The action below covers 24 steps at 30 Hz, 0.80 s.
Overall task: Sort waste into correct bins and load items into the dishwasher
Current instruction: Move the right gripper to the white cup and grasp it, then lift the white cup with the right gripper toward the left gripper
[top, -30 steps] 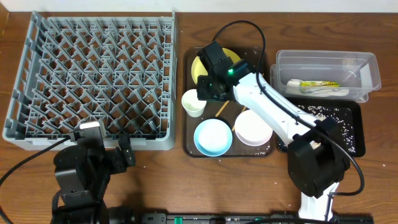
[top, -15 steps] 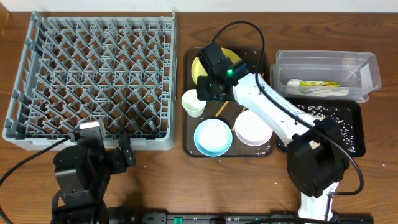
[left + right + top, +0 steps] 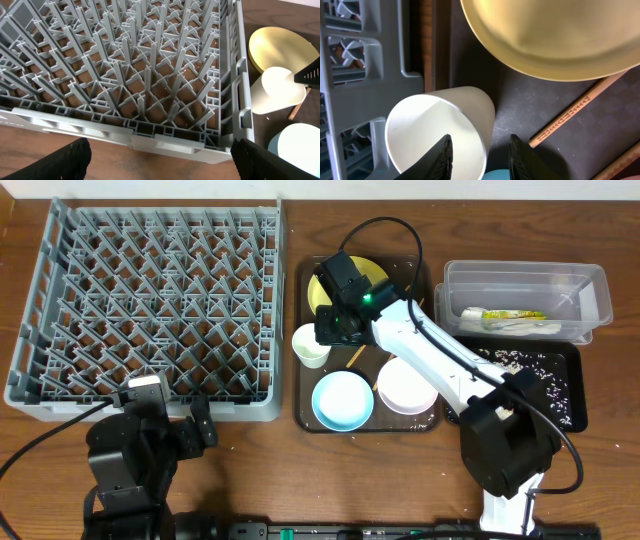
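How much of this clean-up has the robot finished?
Done: napkin and wrapper lie in the clear tub, rice scraps in the black tray. In hand: the right end effector straddles the rim of the white cup, not yet lifted. To do: the dish rack holds nothing; cup, yellow plate, blue bowl, white bowl and chopsticks sit on the brown tray.

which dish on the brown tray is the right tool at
The small white cup: only its wall sits between the fingers of the right tool.
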### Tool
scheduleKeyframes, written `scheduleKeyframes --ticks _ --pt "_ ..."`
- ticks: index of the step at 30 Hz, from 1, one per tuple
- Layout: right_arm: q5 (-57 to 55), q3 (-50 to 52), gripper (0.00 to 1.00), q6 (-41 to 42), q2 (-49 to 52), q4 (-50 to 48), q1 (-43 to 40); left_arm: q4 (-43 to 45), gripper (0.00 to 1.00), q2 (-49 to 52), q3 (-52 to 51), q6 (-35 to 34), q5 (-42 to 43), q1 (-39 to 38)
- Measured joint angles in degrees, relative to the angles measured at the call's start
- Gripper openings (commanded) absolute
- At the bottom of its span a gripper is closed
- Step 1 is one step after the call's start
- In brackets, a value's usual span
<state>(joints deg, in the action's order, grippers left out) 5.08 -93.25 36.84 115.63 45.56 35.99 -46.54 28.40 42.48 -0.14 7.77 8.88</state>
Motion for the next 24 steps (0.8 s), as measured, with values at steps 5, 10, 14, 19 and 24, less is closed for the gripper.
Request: scheduleKeyframes --ticks 5,10,14,19,24 --pt "0.02 0.0 0.32 0.0 2.05 0.02 0.04 0.02 0.93 0.0 0.0 0.0 0.0 0.0" --pt "0.04 0.26 0.15 -0.02 4.02 0.09 0.79 0.02 0.93 0.0 0.0 0.0 0.0 0.0" --pt "0.15 0.33 0.01 0.11 4.0 0.09 1.05 0.07 0.93 0.0 0.0 -0.02 0.02 0.0" --pt "0.94 0.35 0.01 -0.09 4.0 1.01 0.48 1.53 0.93 0.0 0.0 -2.25 0.04 0.0" --pt "4.28 0.33 0.01 -1.88 3.1 2.62 -2.8 3.96 0.93 0.0 0.0 -8.48 0.04 0.0"
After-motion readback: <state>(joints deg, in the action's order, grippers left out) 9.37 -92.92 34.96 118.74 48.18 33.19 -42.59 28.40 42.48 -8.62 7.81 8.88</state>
